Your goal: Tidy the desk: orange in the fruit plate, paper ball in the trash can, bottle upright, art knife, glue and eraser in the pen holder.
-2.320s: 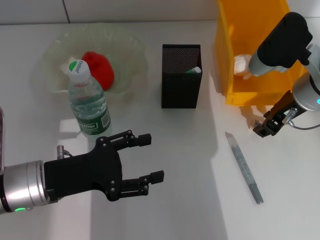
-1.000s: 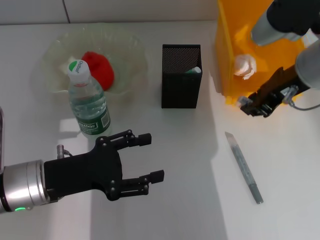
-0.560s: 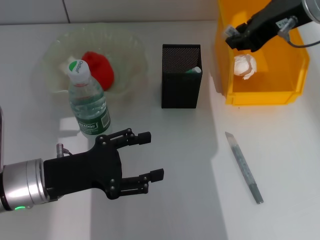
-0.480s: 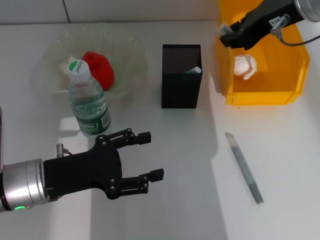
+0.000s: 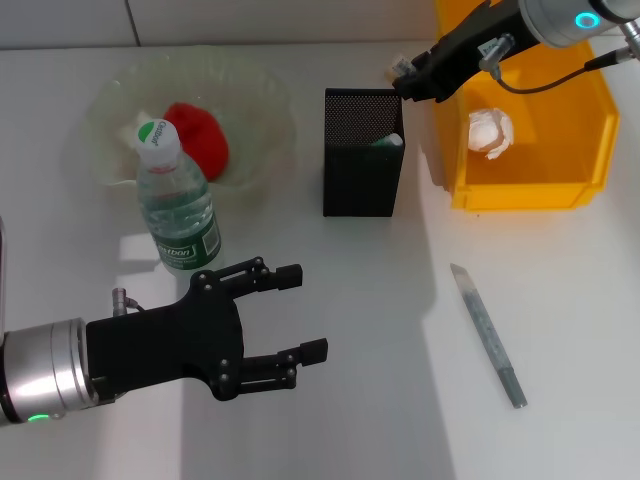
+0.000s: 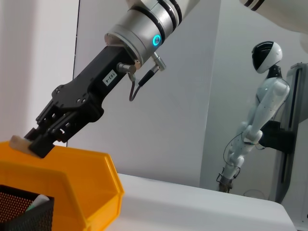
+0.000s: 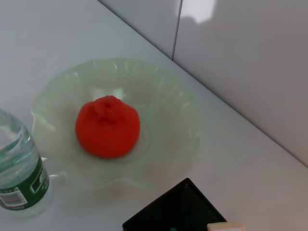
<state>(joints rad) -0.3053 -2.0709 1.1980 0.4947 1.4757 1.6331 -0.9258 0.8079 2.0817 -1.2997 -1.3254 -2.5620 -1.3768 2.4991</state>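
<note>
step: dropping the eraser (image 6: 18, 141) into the pen holder (image 5: 362, 165); orange (image 5: 196, 138) already in the plate (image 5: 110, 110), paper ball (image 5: 489, 130) in the trash can (image 5: 520, 190), bottle (image 5: 176, 205) upright.
right gripper (image 5: 408, 80): above the far right corner of the holder, fingers clamped on the eraser, a tan block poking out at the tips.
eraser place: held in the air, just over the holder's far right rim, beside the can's left wall; the right wrist view shows it just off the mesh edge, not yet over the middle.
eraser axis: too little shows to tell its long axis; the exposed end points away from the fingertips, toward the left.
next move: I judge a small shift left and nearer to centre over the opening, then release; the holder already has a green-tipped item inside at the right.
knife (image 5: 487, 333): on the desk at near right, long axis running near-far, pale tip at the far end, slightly left; not yet stowed.
left gripper (image 5: 290, 315): parked at near left, fingers apart, holding nothing.
</note>
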